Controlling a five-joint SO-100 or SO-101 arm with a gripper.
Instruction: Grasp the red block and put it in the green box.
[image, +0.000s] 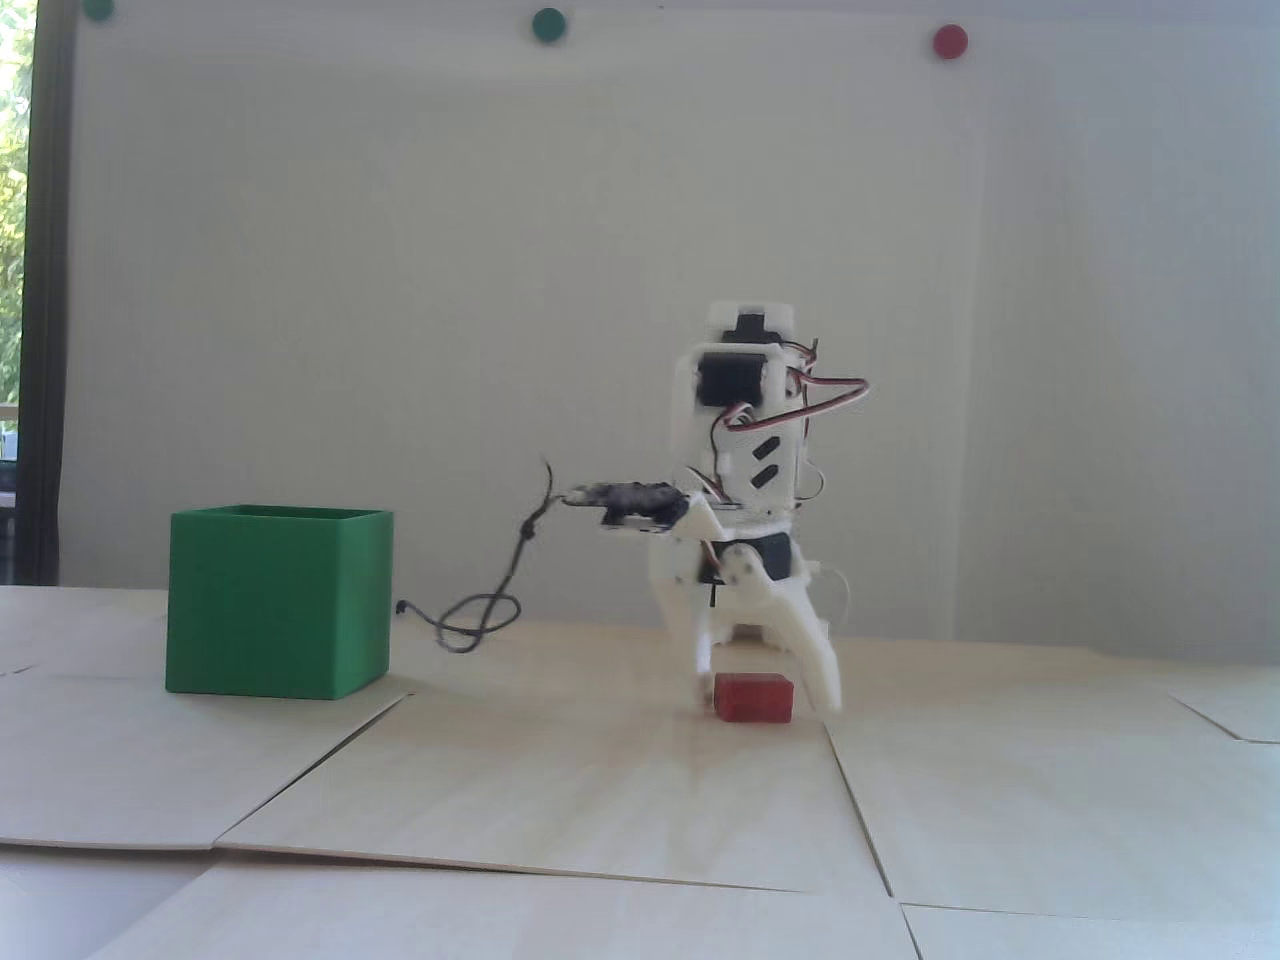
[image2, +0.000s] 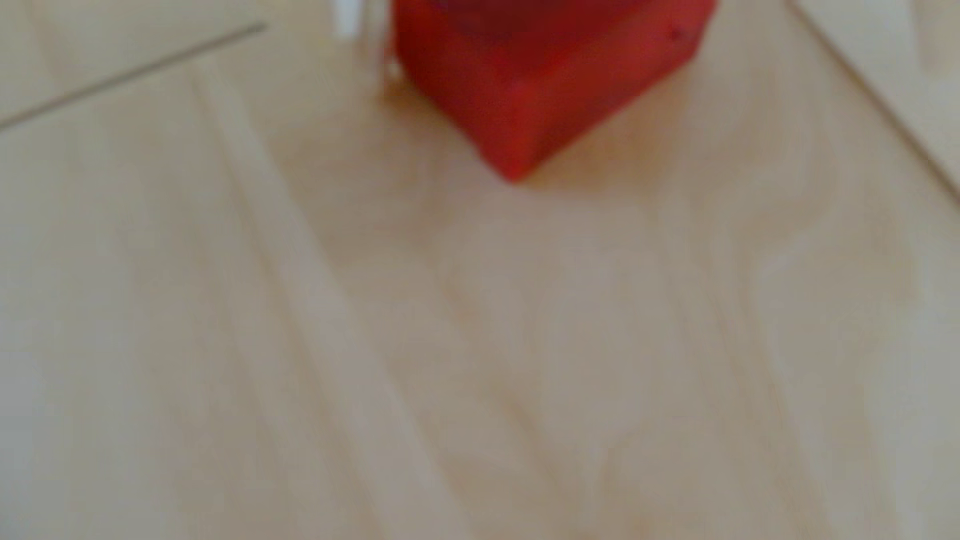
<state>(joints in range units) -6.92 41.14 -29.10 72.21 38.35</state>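
The red block (image: 755, 697) lies flat on the light wooden table, right of centre in the fixed view. My white gripper (image: 765, 695) points down over it, open, with one finger on each side. The left finger is against the block's left end, and the right finger (image: 822, 680) stands a little clear of its right end. The blurred wrist view shows the block (image2: 535, 78) at the top edge, with a sliver of white finger (image2: 347, 18) to its left. The green box (image: 278, 600) stands open-topped on the table well to the left of the gripper.
A black cable (image: 480, 620) hangs from the wrist camera and loops on the table between the box and the arm. The table is made of wooden panels with seams (image: 860, 800). Green dots (image: 548, 24) and a red dot (image: 949, 41) are on the wall.
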